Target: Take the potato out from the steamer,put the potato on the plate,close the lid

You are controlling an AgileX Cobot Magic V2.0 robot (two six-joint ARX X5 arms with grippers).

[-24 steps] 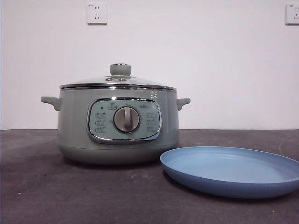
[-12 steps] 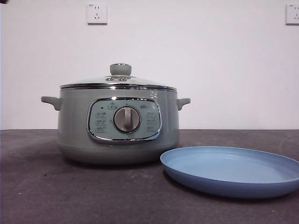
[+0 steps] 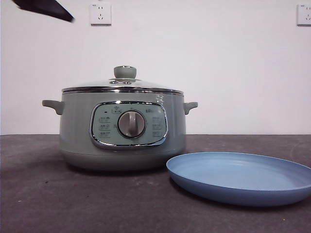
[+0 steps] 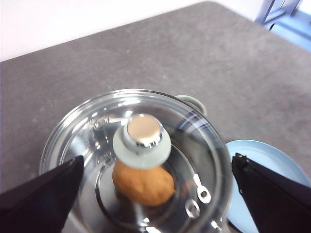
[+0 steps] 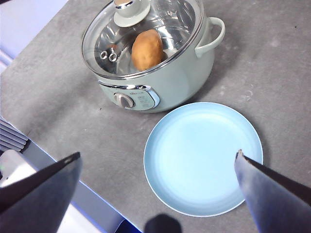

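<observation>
The sage-green steamer stands left of centre on the table with its glass lid on. Through the glass the orange-brown potato lies inside the pot, also seen as the potato from the right wrist. The light blue plate rests empty in front and to the right of the steamer. My left gripper hangs open above the lid's green knob, apart from it. My right gripper is open high above the plate, holding nothing.
The dark grey table runs back to a white wall with two sockets. A black tip of an arm shows at the top left corner. The table's edge lies near the right gripper.
A black arm tip has come into the top left corner of the front view. Steamer, lid and plate have not moved.
</observation>
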